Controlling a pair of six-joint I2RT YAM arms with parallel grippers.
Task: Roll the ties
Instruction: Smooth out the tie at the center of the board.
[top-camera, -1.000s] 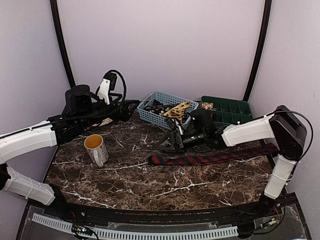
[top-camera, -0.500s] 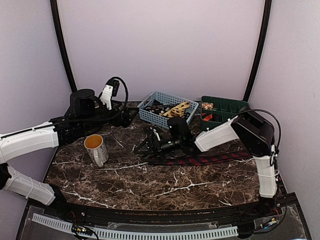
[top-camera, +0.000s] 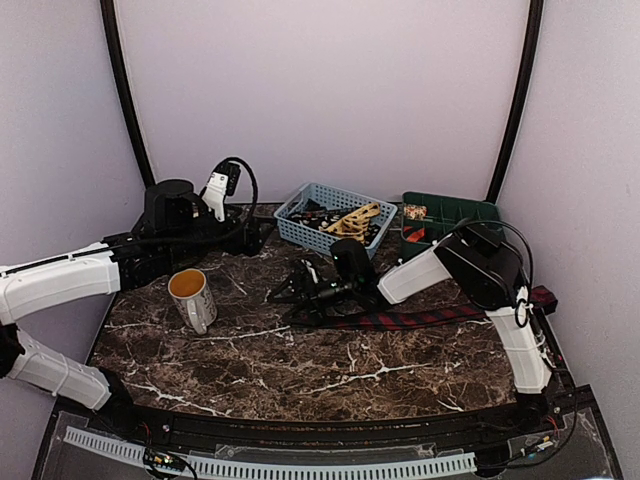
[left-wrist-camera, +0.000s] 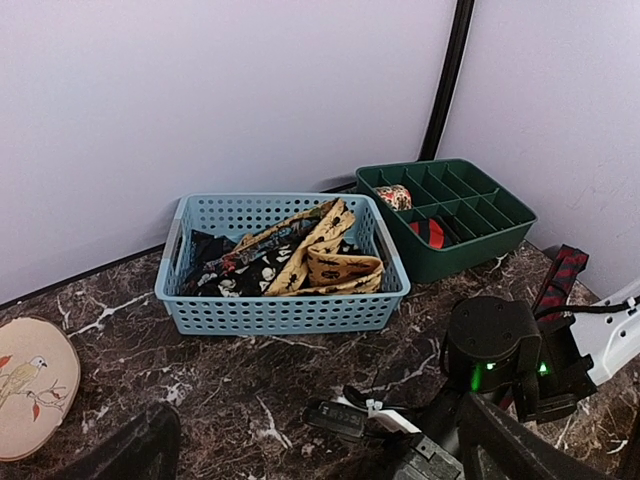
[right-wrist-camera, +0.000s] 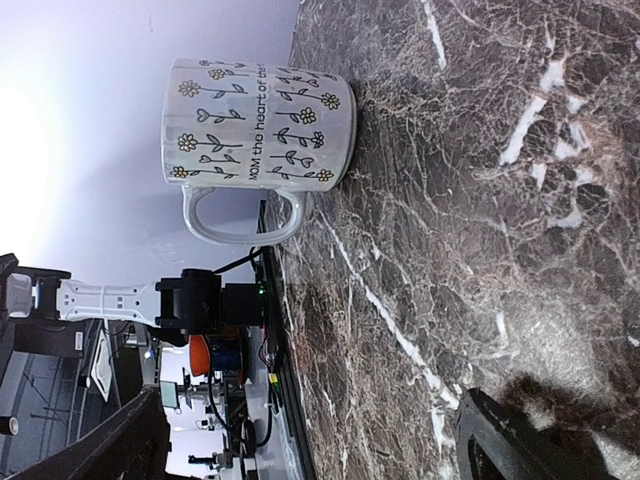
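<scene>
A dark tie with red diagonal stripes (top-camera: 420, 318) lies flat across the right half of the marble table; its far end shows in the left wrist view (left-wrist-camera: 563, 278). More ties, tan-gold and dark patterned (left-wrist-camera: 300, 255), are piled in a blue basket (top-camera: 305, 236). My right gripper (top-camera: 290, 291) hovers low over the table beside the striped tie's left end. In its wrist view (right-wrist-camera: 320, 450) the fingers (right-wrist-camera: 525, 440) are wide apart with nothing between them. My left gripper (top-camera: 258, 235) sits near the basket's left side, open and empty (left-wrist-camera: 320, 460).
A flowered white mug (top-camera: 192, 298) stands left of centre, facing my right gripper (right-wrist-camera: 260, 125). A green divided organizer (top-camera: 470, 212) at the back right holds rolled ties (left-wrist-camera: 430, 232). A round tan disc with a bird (left-wrist-camera: 30, 385) lies far left.
My right arm has swung left along the striped tie, from near the organizer to the tie's left end. The left gripper has shifted slightly. The tie has not visibly moved.
</scene>
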